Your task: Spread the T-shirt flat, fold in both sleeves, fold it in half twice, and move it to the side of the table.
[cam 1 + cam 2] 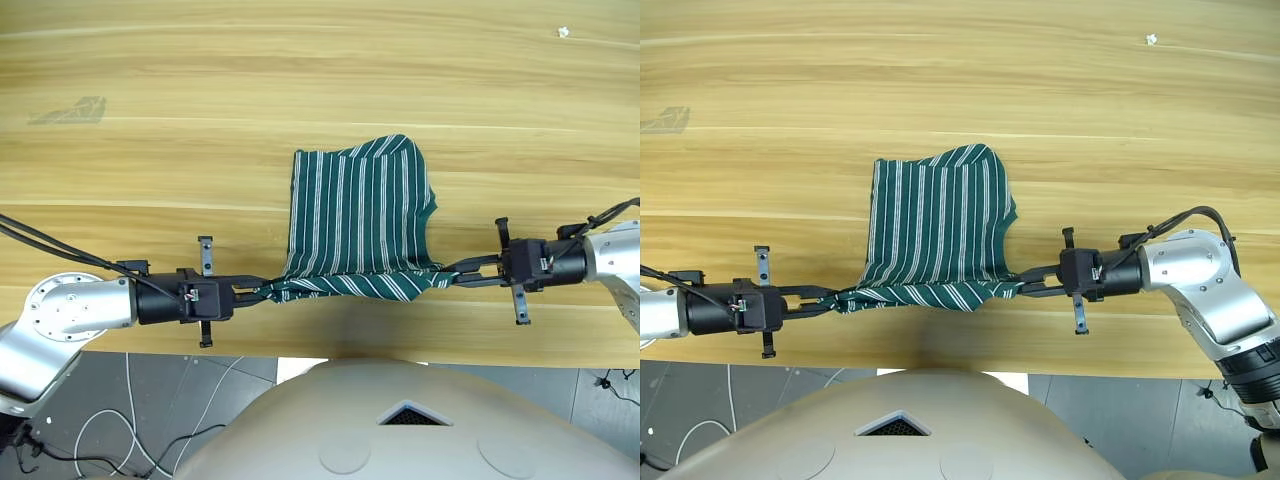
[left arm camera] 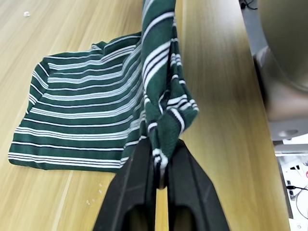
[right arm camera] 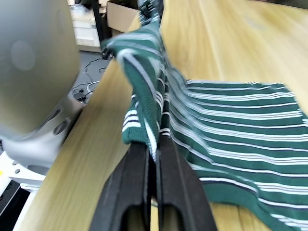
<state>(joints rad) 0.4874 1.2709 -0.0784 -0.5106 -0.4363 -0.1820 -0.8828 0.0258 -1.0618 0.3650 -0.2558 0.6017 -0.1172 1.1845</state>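
Observation:
A dark green T-shirt (image 1: 358,210) with white stripes lies partly folded on the wooden table (image 1: 150,80); its near edge is lifted and stretched taut between both grippers. My left gripper (image 1: 262,289) is shut on the near-left corner of the T-shirt (image 2: 163,120), with cloth bunched between the black fingers (image 2: 137,178). My right gripper (image 1: 448,273) is shut on the near-right corner of the T-shirt (image 3: 144,106). The far part of the T-shirt (image 1: 940,210) rests flat on the table.
The table's near edge (image 1: 300,350) runs just below the grippers. A small white scrap (image 1: 564,32) lies far right on the table, and a faint grey mark (image 1: 72,110) sits far left. Wide bare wood surrounds the shirt.

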